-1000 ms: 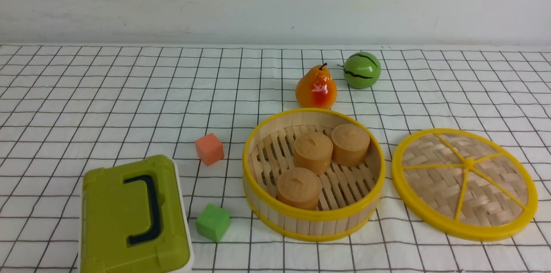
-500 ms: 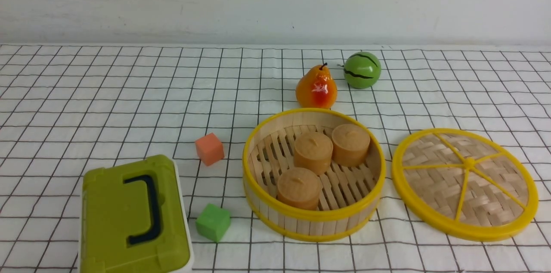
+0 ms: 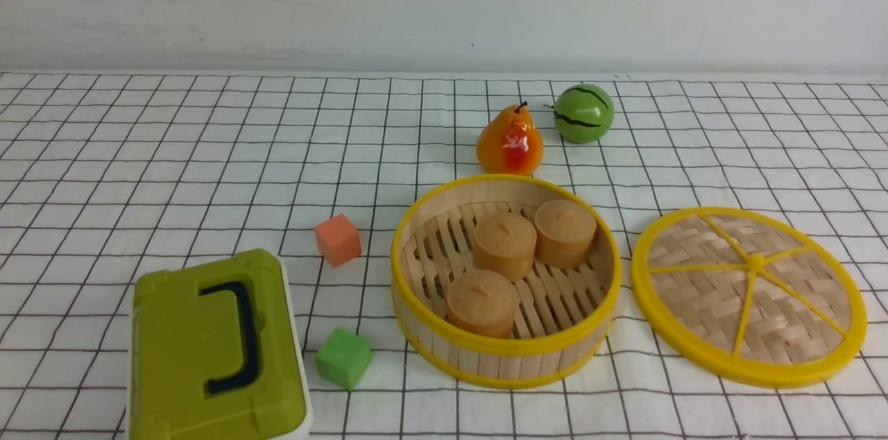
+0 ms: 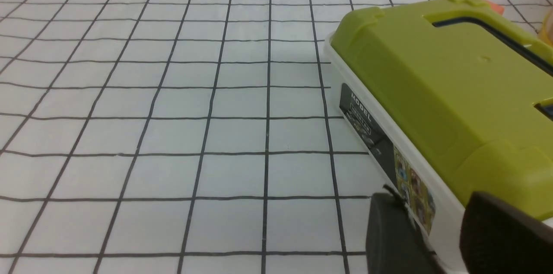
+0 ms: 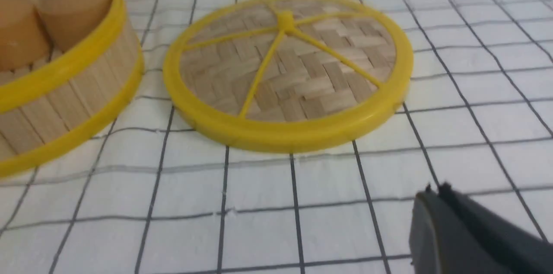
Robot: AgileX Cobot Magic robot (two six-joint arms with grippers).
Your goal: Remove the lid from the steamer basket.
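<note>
- lid (image 3: pixel 749 298): flat woven tan disc, yellow rim, five yellow spokes to a hub; lies on checked cloth (image 3: pixel 173 169) just right of steamer basket (image 3: pixel 505 357), apart from it
- steamer basket open, three tan cylinders (image 3: pixel 504 246) inside
- front view: pear (image 3: pixel 509 141), melon ball (image 3: pixel 583 113), orange cube (image 3: pixel 338 239), green cube (image 3: pixel 343 358); no arms there
- left wrist view: olive box (image 4: pixel 436 75) side label; left gripper (image 4: pixel 436 239) fingers parted, beside the box, gripping nothing
- right gripper (image 5: pixel 436 192) tips together, empty, near lid, not touching
</note>
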